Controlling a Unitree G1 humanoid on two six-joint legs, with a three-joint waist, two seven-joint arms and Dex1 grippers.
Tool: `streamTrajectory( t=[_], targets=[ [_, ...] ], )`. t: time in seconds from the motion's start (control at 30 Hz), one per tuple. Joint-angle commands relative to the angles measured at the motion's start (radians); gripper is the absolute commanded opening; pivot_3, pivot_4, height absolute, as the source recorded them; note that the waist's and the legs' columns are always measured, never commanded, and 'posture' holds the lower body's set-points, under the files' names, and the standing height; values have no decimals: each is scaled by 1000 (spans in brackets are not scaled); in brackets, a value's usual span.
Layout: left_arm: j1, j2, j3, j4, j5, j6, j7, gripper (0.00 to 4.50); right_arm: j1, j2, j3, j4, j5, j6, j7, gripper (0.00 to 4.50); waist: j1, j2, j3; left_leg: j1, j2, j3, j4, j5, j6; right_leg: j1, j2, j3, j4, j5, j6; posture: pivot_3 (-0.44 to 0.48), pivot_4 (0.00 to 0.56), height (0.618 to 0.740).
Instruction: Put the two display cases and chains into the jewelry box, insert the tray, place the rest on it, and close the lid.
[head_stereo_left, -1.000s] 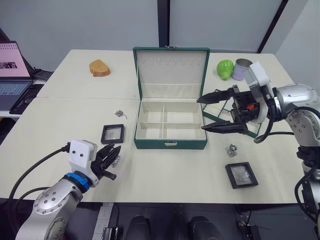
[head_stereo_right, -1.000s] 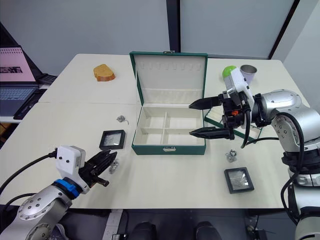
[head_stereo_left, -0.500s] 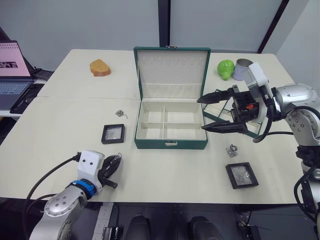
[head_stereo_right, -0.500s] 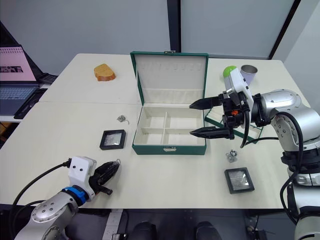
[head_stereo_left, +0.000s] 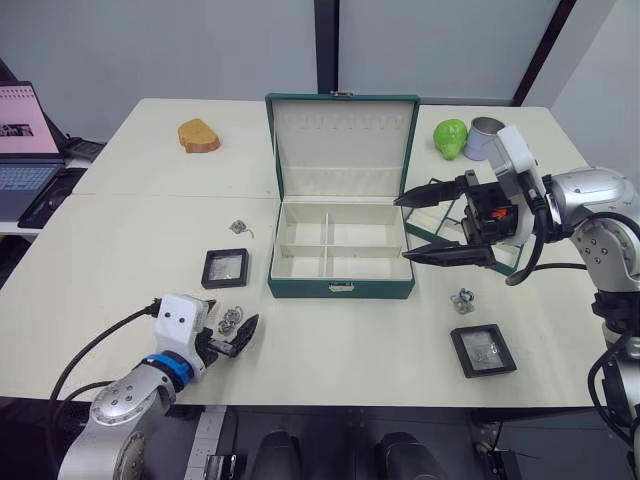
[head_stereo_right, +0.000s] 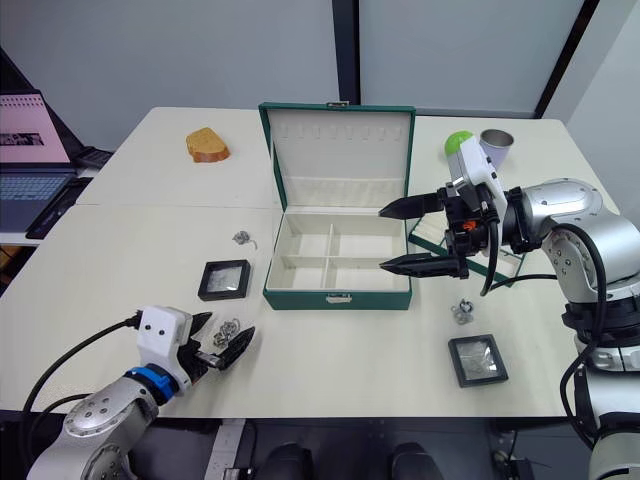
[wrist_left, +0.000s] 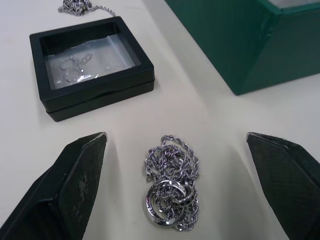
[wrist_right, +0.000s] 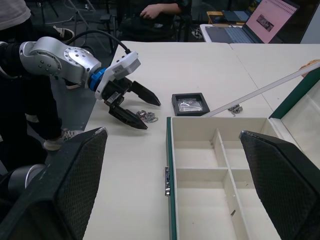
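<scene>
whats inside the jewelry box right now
The jewelry box holds nothing visible: its cream compartments are bare, and the lid stands open. The right gripper, open, hangs over its right edge and hides a sliver of the right-hand compartments.

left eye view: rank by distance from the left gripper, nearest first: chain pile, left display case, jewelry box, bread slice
1. chain pile: between the open fingers of the left gripper.
2. left display case: just beyond the chain.
3. jewelry box: mid-table, farther toward the right.
4. bread slice: at the table's far edge.
</scene>
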Motion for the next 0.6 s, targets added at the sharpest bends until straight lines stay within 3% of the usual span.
streamTrajectory(
  t=[0.03, 0.5, 0.6],
  targets=[
    [5, 37, -28, -40, 9, 87, 5, 4478, -17, 0, -22, -22, 10, -7, -3, 4500, 0, 0, 0, 0, 0, 0, 0, 0, 0, 0, 0, 0, 0, 0, 0, 0, 150, 740],
    [-6, 83, -40, -96, -19, 272, 8, 4478, -19, 2, -25, -20, 13, -1, -11, 4500, 0, 0, 0, 0, 0, 0, 0, 0, 0, 1, 0, 0, -1, 0, 0, 0, 150, 740],
    [-6, 83, -39, -90, -12, 272, 10, 3904, -17, 2, -26, -20, 14, -1, -12, 4500, 0, 0, 0, 0, 0, 0, 0, 0, 0, 1, 0, 0, -1, 0, 0, 0, 150, 740]
  ],
)
